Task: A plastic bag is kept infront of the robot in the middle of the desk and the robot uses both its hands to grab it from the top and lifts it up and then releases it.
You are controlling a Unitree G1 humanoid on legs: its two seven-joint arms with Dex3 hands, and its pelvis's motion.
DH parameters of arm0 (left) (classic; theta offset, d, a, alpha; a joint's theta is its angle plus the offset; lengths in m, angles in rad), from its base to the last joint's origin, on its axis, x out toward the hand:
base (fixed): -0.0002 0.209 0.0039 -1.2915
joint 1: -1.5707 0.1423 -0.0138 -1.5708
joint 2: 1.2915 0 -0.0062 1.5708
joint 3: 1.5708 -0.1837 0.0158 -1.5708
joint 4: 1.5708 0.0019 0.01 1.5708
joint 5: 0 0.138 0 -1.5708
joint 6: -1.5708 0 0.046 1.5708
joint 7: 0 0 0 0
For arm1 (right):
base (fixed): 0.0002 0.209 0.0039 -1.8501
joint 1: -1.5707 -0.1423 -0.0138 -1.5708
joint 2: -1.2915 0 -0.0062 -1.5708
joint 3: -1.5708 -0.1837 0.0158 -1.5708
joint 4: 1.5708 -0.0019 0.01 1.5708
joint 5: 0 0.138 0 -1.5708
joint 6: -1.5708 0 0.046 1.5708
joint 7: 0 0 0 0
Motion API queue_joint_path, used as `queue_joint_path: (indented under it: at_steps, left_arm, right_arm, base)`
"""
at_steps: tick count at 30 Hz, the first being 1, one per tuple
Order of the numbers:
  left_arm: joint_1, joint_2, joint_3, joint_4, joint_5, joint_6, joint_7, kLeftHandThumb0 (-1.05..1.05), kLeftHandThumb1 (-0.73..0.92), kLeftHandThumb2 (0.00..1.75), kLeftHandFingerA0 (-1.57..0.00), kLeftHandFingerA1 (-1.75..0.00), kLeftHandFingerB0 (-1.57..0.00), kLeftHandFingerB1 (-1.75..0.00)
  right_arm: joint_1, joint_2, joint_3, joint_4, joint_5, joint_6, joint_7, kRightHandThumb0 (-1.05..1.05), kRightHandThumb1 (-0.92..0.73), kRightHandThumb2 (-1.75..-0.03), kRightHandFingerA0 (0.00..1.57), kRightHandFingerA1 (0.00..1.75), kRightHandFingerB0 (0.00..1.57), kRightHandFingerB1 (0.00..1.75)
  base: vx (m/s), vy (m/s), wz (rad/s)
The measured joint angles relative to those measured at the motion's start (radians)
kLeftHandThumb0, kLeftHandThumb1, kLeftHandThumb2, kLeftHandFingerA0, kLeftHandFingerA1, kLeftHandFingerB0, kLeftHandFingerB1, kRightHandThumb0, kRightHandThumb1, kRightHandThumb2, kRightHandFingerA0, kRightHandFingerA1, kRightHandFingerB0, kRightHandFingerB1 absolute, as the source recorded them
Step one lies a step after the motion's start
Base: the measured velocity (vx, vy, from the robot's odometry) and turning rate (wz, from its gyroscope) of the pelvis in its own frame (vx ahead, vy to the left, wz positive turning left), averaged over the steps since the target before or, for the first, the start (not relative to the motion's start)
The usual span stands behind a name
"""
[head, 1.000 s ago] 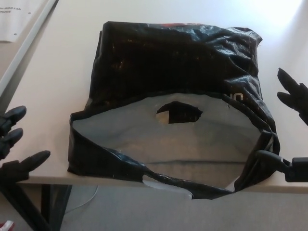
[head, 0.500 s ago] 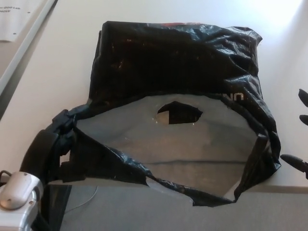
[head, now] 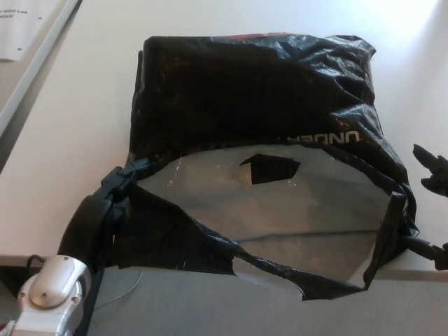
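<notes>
A black plastic bag (head: 252,91) with a grey inside lies in the middle of the desk (head: 70,140), its mouth open toward me and a handle hole (head: 269,168) in its far wall. My left hand (head: 117,187) presses against the left rim of the mouth, black on black, so its grip is hidden. The left forearm (head: 84,234) rises from the lower left. My right hand (head: 432,182) stands open at the picture's right edge, just outside the bag's right rim. Two fingers (head: 428,162) are spread above and the thumb (head: 423,248) sits low by the bag's corner.
The desk's near edge (head: 28,259) runs under the bag's mouth, and part of the mouth hangs over it. A white sheet (head: 24,21) lies on a neighbouring surface at the top left, past a grey strip (head: 35,70). Grey floor (head: 175,308) shows below.
My left hand has come in from the left edge onto the bag's left rim and pushed it inward. My right hand drew back to the right, then came closer to the bag's right rim.
</notes>
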Motion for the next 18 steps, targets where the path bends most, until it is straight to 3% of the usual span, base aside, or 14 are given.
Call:
queue_joint_path:
  at_steps: [9, 10, 15, 16, 18]
  left_arm:
    - [0.028, 0.011, -0.001, -0.004, -0.005, 0.019, -0.007, -0.43, 0.56, 0.57, -0.19, -0.30, -0.02, -0.25]
    - [0.030, 0.015, -0.003, -0.007, -0.004, 0.020, -0.008, -0.38, 0.55, 0.60, -0.18, -0.33, -0.05, -0.18]
    - [0.039, 0.041, -0.022, -0.020, 0.006, 0.023, -0.010, -0.46, 0.56, 0.57, -0.20, -0.31, -0.01, -0.24]
    - [0.042, 0.044, -0.024, -0.024, 0.008, 0.023, -0.011, -0.47, 0.56, 0.57, -0.20, -0.31, -0.01, -0.24]
    - [0.046, 0.046, -0.028, -0.029, 0.012, 0.022, -0.012, -0.45, 0.57, 0.57, -0.21, -0.30, -0.01, -0.24]
  right_arm:
    - [0.004, -0.001, 0.028, -0.010, -0.016, 0.016, 0.014, -0.48, -0.47, -0.71, 0.05, 0.39, 0.00, 0.00]
    - [0.004, -0.001, 0.028, -0.010, -0.016, 0.017, 0.016, -0.47, -0.48, -0.71, 0.06, 0.38, 0.00, 0.00]
    - [0.008, 0.000, 0.028, -0.010, -0.010, 0.028, 0.031, -0.49, -0.49, -0.72, 0.05, 0.37, 0.00, 0.00]
    - [0.010, 0.000, 0.028, -0.010, -0.007, 0.030, 0.035, -0.52, -0.37, -0.70, 0.00, 0.36, 0.00, 0.07]
    - [0.018, 0.000, 0.028, -0.011, -0.001, 0.035, 0.041, -0.48, -0.46, -0.71, 0.02, 0.37, 0.00, 0.00]
  base:
    - [0.00, 0.000, 0.00]
    - [0.00, 0.000, 0.00]
    - [0.00, 0.000, 0.00]
    - [0.00, 0.000, 0.00]
    - [0.00, 0.000, 0.00]
